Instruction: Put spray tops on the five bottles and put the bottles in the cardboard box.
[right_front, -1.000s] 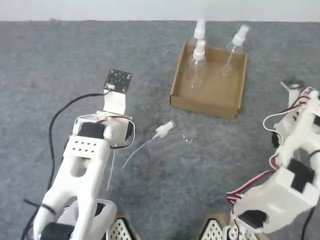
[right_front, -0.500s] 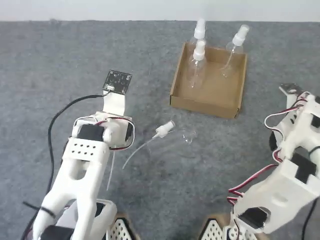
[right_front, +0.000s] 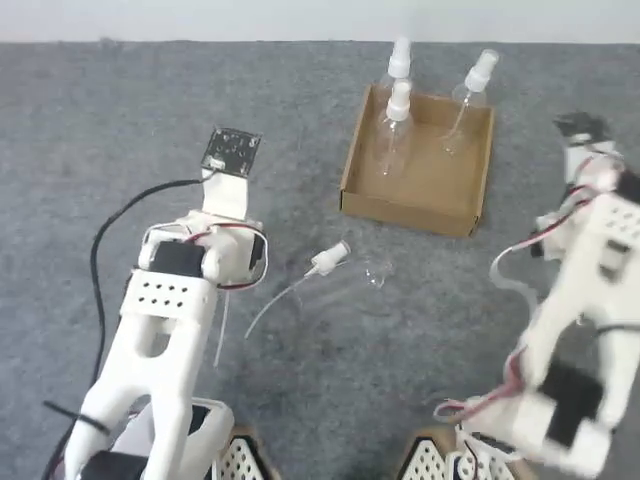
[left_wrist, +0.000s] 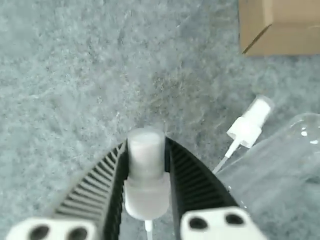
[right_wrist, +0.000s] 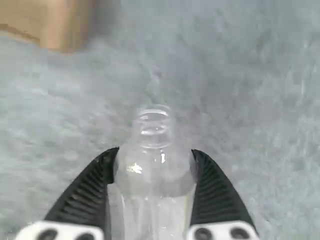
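Left gripper (left_wrist: 145, 145): ribbed black jaws clamped a white cylindrical spray top (left_wrist: 145, 172). Just beyond its tips, a second spray top (left_wrist: 248, 125) lay on fuzzy grey carpet (left_wrist: 75, 75) beside a clear lying bottle (left_wrist: 285, 170); the cardboard box (left_wrist: 280, 25) stood farther off.
Right gripper (right_wrist: 153, 152): held a clear open-necked bottle (right_wrist: 152, 170), with open carpet ahead.

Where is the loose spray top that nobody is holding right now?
In the high view, the loose spray top lies on the grey mat, just in front of the cardboard box and right beside a clear bottle.
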